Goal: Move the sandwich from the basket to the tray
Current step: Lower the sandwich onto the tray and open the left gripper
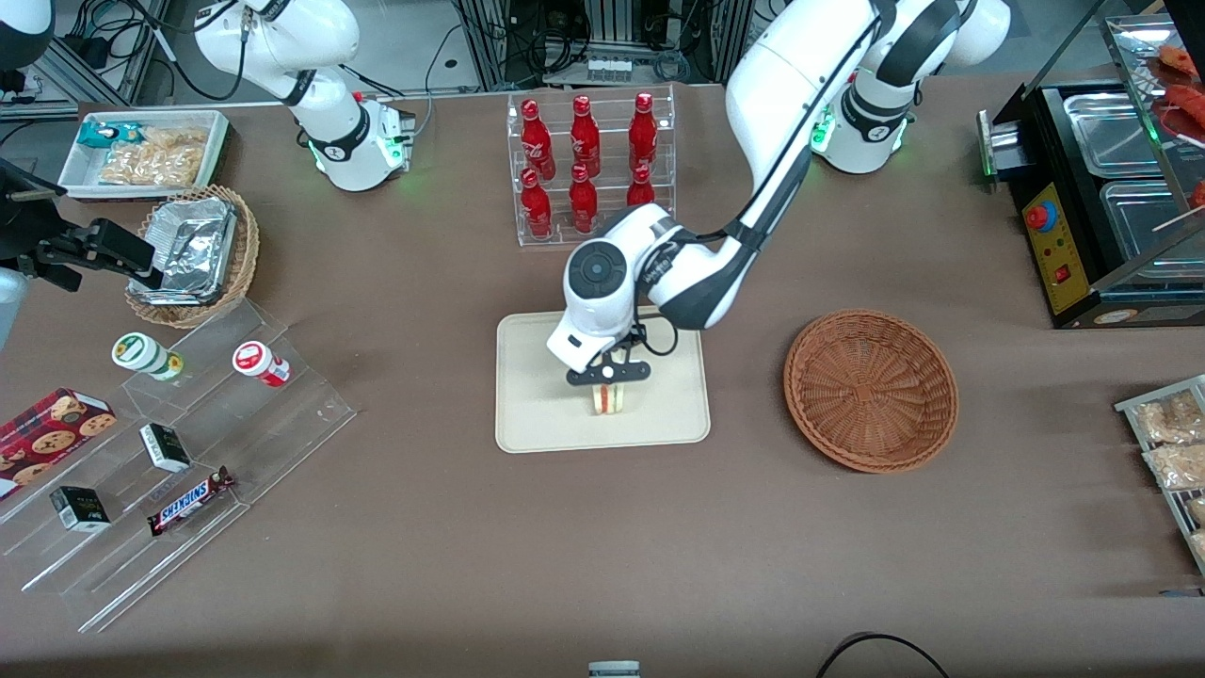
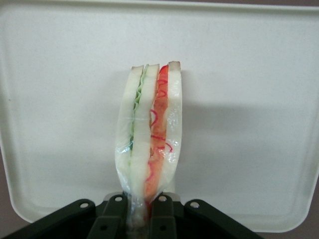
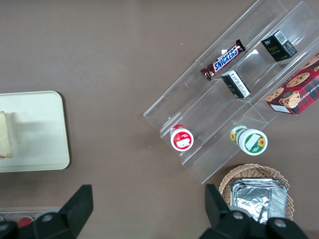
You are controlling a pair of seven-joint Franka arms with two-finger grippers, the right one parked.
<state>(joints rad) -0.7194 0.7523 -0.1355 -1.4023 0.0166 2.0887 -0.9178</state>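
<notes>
The sandwich (image 1: pixel 609 399), a clear-wrapped wedge of white bread with green and red filling (image 2: pixel 149 134), stands on edge over the middle of the cream tray (image 1: pixel 537 414). My left gripper (image 1: pixel 609 381) is directly above it, shut on the sandwich's upper wrapped end (image 2: pixel 139 219). I cannot tell whether its lower edge touches the tray (image 2: pixel 249 99). The reddish-brown wicker basket (image 1: pixel 871 389) lies empty beside the tray, toward the working arm's end of the table. In the right wrist view a sliver of the sandwich (image 3: pixel 4 134) shows on the tray (image 3: pixel 40 129).
A clear rack of red bottles (image 1: pixel 588 169) stands farther from the front camera than the tray. Toward the parked arm's end are stepped acrylic shelves with snacks (image 1: pixel 188 452), a tan basket with foil (image 1: pixel 193 254) and a white bin (image 1: pixel 141 151). A food warmer (image 1: pixel 1101 188) stands at the working arm's end.
</notes>
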